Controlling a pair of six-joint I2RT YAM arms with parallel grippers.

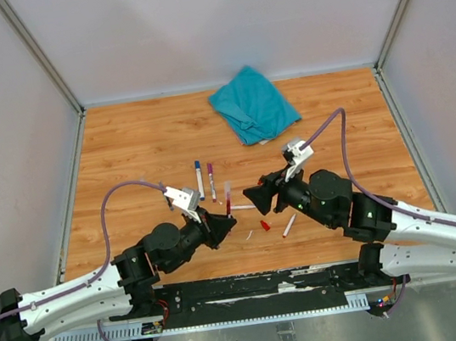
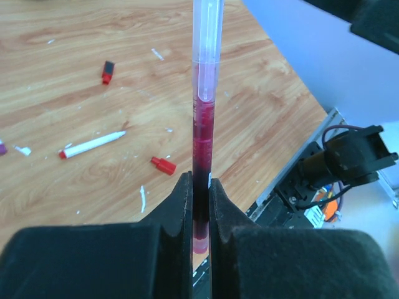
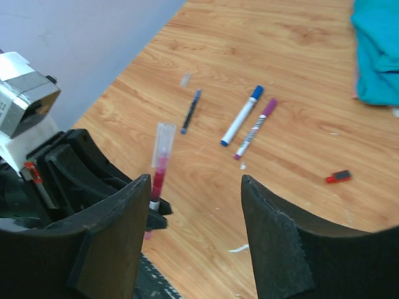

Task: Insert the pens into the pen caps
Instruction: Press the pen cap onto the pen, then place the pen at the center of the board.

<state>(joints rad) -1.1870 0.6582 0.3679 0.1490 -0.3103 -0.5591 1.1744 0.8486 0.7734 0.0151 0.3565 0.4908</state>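
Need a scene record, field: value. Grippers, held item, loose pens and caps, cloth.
left gripper: shut on clear-barrelled pen with red ink, barrel sticking out past the fingers
right gripper: open, empty, facing the held pen
pens side by side: white pen with blue end; white pen with purple end
loose pen: white pen with red tip, lying flat
loose caps: small red cap; small red-and-black cap
cloth: crumpled teal cloth, far side of wooden table
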